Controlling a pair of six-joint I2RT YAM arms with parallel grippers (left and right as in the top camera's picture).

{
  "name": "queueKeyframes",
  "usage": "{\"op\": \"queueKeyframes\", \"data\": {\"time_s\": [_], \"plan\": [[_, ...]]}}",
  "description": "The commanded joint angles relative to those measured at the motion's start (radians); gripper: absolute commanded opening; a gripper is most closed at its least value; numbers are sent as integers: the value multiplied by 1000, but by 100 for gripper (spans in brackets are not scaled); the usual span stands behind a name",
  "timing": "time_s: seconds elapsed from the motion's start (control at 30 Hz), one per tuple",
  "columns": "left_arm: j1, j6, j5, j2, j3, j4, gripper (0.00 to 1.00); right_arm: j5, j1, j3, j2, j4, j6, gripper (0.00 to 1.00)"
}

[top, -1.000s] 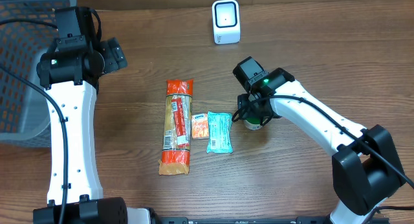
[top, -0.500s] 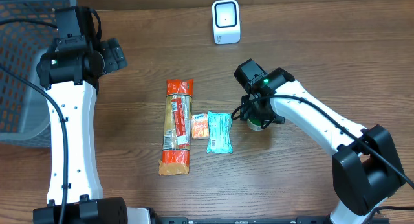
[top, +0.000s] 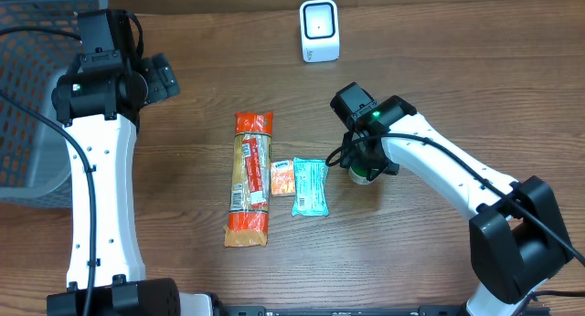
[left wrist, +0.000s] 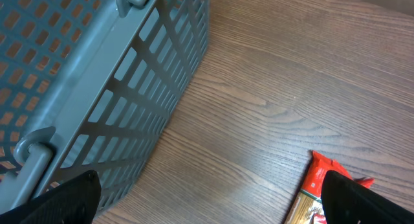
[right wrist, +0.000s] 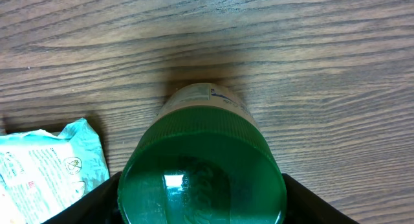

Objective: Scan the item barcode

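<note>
PROGRESS: barcode not scanned; grasp stage, judging by pose; lift and showing to white scanner (top: 319, 30) remain | ITEM: green-capped bottle (right wrist: 202, 179) upright on worktop (top: 439, 79), well apart from scanner | RIGHT TOOL (top: 364, 163): directly above, fingers flank cap; grip cannot be told | LEFT TOOL (top: 164, 77): wide open, empty, beside basket (left wrist: 97, 88)

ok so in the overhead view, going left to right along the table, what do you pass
grey basket → long orange package → small orange packet → teal packet → green-lidded jar
</note>
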Motion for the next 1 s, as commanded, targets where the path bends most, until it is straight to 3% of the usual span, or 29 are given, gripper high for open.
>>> {"op": "queueKeyframes", "data": {"time_s": [0.0, 0.2, 0.4, 0.47, 0.7, 0.97], "plan": [[-1, 9, -13, -14, 19, 1, 100, 0, 5, -3, 5, 3, -103, 66], [-1, 9, -13, -14, 19, 1, 100, -25, 5, -3, 5, 30, -256, 60], [-1, 9, -13, -14, 19, 1, 100, -21, 5, -3, 5, 48, -278, 62], [-1, 9, -13, -14, 19, 1, 100, -21, 5, 1, 5, 44, -278, 74], [-1, 9, -13, -14, 19, 1, 100, -20, 5, 84, 5, -36, -274, 98], [-1, 9, -13, -14, 19, 0, 100, -19, 4, 189, 4, -144, -274, 100]]}}
